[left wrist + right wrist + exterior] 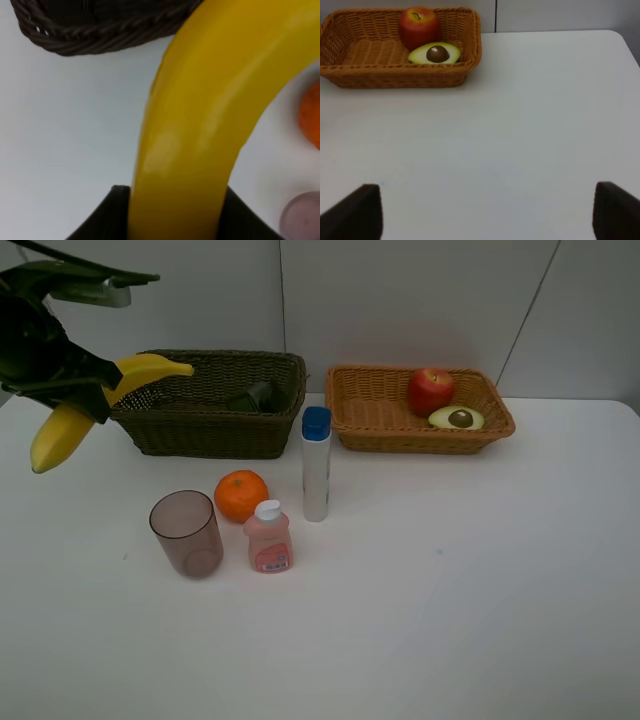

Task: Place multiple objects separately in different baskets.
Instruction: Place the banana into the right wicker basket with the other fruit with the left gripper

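Exterior high: two baskets [200,435] [420,438], one banana [60,435].

dark glossy left arm [35,352], black right gripper [487,212]

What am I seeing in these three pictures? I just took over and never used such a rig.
It is a robot with two arms, each ending in a two-fingered gripper. The wide picture is from a camera mounted high above the table. The other two are from cameras on the wrists. The left gripper holds a banana up near the dark basket, which contains a dark green bottle; its wrist view shows that banana close up. The right gripper is open and empty. The orange-tan basket holds a red apple and an avocado half. Loose on the table: an orange, a pinkish cup, a small pink bottle, a blue-capped tube.
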Controlling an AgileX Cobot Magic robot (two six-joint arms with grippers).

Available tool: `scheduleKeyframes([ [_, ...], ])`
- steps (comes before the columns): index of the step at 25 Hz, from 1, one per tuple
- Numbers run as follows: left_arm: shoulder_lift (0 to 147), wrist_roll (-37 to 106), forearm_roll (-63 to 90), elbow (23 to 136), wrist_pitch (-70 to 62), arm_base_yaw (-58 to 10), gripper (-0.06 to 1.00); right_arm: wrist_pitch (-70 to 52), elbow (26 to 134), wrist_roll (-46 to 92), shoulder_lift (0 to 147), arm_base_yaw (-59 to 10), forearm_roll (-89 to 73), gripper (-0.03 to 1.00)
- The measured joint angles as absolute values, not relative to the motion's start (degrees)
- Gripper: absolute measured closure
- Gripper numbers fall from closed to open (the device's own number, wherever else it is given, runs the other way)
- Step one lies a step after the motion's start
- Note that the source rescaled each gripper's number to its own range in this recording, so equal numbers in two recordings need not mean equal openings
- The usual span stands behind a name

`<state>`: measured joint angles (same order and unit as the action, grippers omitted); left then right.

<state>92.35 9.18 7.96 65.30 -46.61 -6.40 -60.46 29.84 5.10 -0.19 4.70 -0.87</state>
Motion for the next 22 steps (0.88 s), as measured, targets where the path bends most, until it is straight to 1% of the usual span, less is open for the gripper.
scheduleKeyframes([
  [4, 92.78, 9.18, 8.22, 70.56, -47.70, -8.92, 0.48, -60.46, 29.84, 5.10, -0.19, 4.70, -0.87, 0.15],
  [8, 96.65, 9.18, 8.29, 79.63, -50.08, -13.40, 0.48, -60.46, 29.84, 5.10, -0.19, 4.70, -0.87, 0.15],
  [16, 110.35, 9.18, 8.37, 100.85, -51.92, -23.72, 0.48, -60.46, 29.84, 5.10, -0.19, 4.70, -0.87, 0.15],
  [22, 121.19, 9.82, 8.37, 115.51, -51.71, -29.56, 0.48, -60.46, 29.84, 5.10, -0.19, 4.70, -0.87, 0.15],
])
